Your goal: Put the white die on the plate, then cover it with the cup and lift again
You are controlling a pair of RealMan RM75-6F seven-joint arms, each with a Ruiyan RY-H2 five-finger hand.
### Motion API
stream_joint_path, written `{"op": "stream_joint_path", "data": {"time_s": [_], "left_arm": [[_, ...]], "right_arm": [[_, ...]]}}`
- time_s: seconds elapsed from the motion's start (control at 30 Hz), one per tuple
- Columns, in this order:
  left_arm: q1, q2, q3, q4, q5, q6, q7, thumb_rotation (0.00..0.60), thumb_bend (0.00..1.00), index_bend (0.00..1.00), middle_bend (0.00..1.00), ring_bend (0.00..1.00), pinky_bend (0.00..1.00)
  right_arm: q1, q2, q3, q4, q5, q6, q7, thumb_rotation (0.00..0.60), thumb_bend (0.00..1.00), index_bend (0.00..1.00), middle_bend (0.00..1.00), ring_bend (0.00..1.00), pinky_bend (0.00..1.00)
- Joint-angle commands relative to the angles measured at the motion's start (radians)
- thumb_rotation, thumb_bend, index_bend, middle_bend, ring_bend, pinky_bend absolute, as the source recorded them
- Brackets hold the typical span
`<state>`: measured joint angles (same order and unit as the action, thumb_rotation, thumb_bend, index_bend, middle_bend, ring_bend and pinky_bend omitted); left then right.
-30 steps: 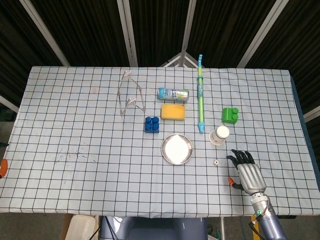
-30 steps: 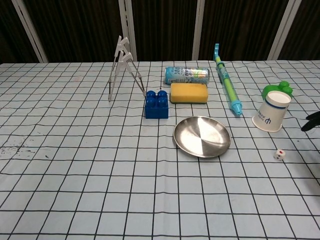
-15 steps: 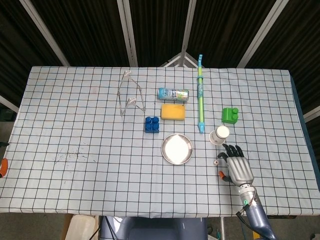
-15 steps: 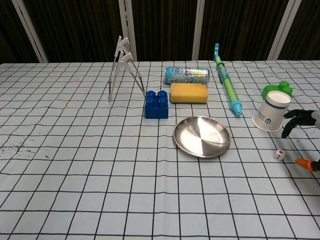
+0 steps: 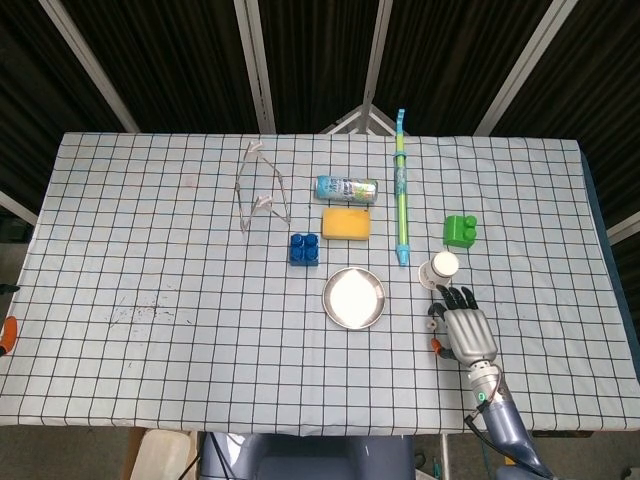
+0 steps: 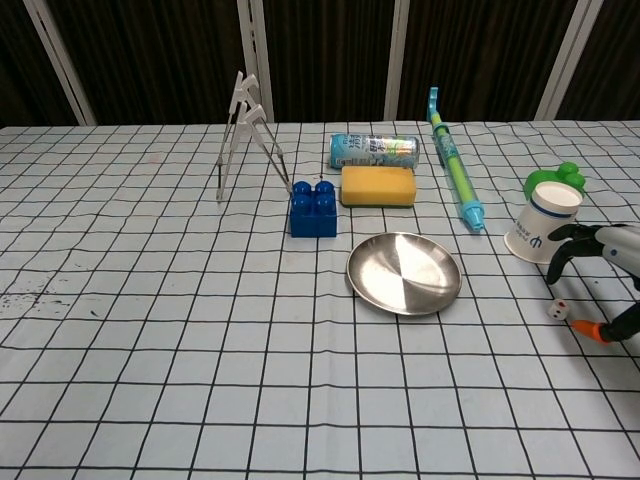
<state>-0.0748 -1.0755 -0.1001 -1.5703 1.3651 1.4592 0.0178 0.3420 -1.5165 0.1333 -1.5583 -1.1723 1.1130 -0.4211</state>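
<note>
The small white die point(image 6: 559, 309) lies on the checked cloth to the right of the steel plate point(image 6: 403, 272) point(image 5: 353, 297), which holds nothing. The white paper cup point(image 6: 543, 222) point(image 5: 440, 268) stands upside down behind the die. My right hand point(image 6: 603, 262) point(image 5: 464, 330) hovers over the die with its fingers arched and apart. Its dark fingertips point(image 6: 556, 262) hang just behind the die and its orange thumb tip point(image 6: 588, 329) is just to the right; nothing is held. In the head view the die shows at the hand's left side. Of my left hand only an orange tip point(image 5: 5, 333) shows at the frame's left edge.
Behind the plate lie a blue brick point(image 6: 313, 208), a yellow sponge point(image 6: 378, 185), a can on its side point(image 6: 372, 150) and a long green-blue tube point(image 6: 453, 172). A green brick point(image 6: 567, 173) sits behind the cup. A wire stand point(image 6: 247, 140) rises at the back left.
My right hand has moved left and forward, from near the table's right front edge to right over the die. The die, cup and plate have not moved.
</note>
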Motion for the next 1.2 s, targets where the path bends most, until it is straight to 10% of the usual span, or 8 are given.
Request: {"op": "stream_joint_path", "data": {"time_s": [0.03, 1.2], "left_arm": [[-0.001, -0.001, 0.001, 0.001, -0.001, -0.002, 0.003, 0.6, 0.7, 0.28, 0.0, 0.0, 0.12], [-0.012, -0.018, 0.001, -0.006, -0.017, -0.013, 0.064, 0.6, 0.7, 0.28, 0.0, 0.0, 0.12]], "right_arm": [[0.006, -0.009, 0.0, 0.013, 0.003, -0.004, 0.001, 0.6, 0.32, 0.4, 0.1, 0.1, 0.0], [0.042, -0.051, -0.002, 0.113, 0.022, -0.023, 0.039, 0.6, 0.32, 0.48, 0.1, 0.11, 0.0]]}}
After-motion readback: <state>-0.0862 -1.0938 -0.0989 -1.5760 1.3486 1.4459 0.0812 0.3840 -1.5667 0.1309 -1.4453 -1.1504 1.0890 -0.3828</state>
